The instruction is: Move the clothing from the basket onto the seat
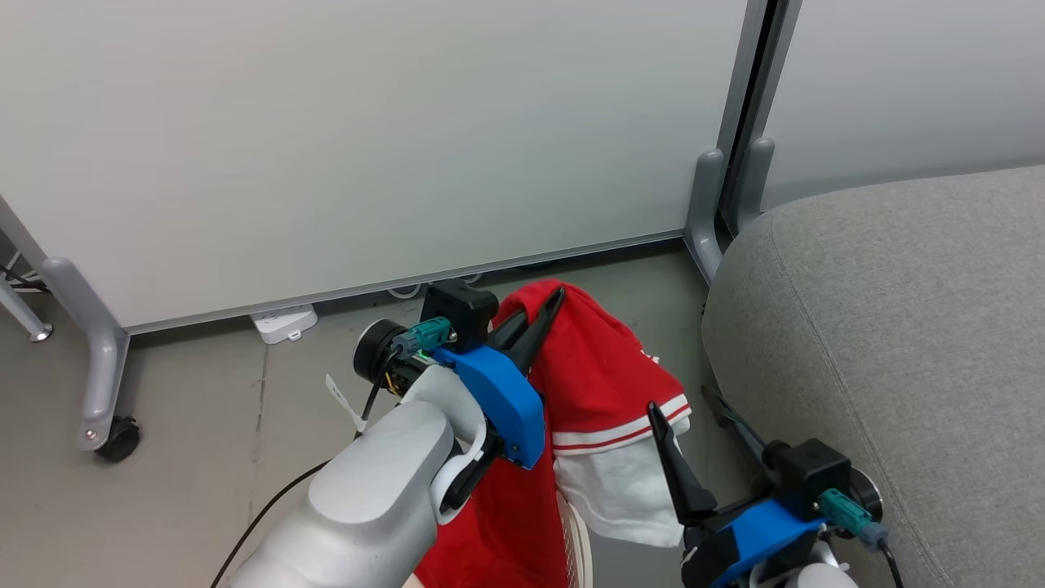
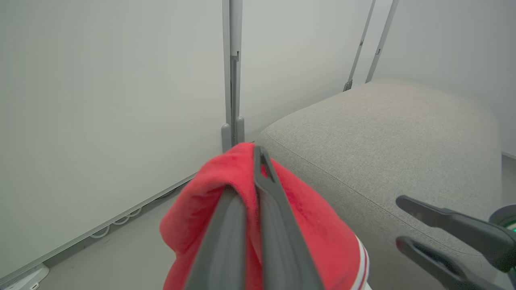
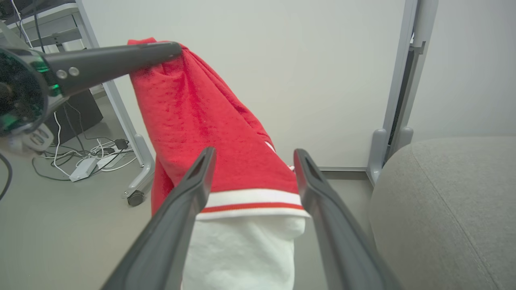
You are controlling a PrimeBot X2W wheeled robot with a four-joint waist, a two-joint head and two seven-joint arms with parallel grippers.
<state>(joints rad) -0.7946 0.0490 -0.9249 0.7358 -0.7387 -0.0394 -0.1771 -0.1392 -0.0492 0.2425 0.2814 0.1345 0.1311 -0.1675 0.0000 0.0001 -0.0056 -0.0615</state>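
Note:
My left gripper [image 1: 557, 296] is shut on the top fold of a red garment [image 1: 604, 367], which hangs from it in the air. The garment has white stripes and a white panel [image 3: 242, 249] at its lower end. More red fabric [image 1: 490, 531] drops behind my left forearm to the basket's perforated cream wall [image 1: 576, 539]; whether it is a second garment I cannot tell. My right gripper [image 1: 682, 402] is open beside the hanging white panel, its fingers [image 3: 201, 169] on either side of the stripes without touching. The grey seat [image 1: 898, 343] lies just to the right.
White partition panels [image 1: 367, 139] on grey wheeled feet [image 1: 102, 384] stand close behind. A white power strip [image 1: 283, 322] lies on the floor at their base, and cables and another strip [image 3: 86, 167] lie further off. A gap of bare floor separates the basket from the seat.

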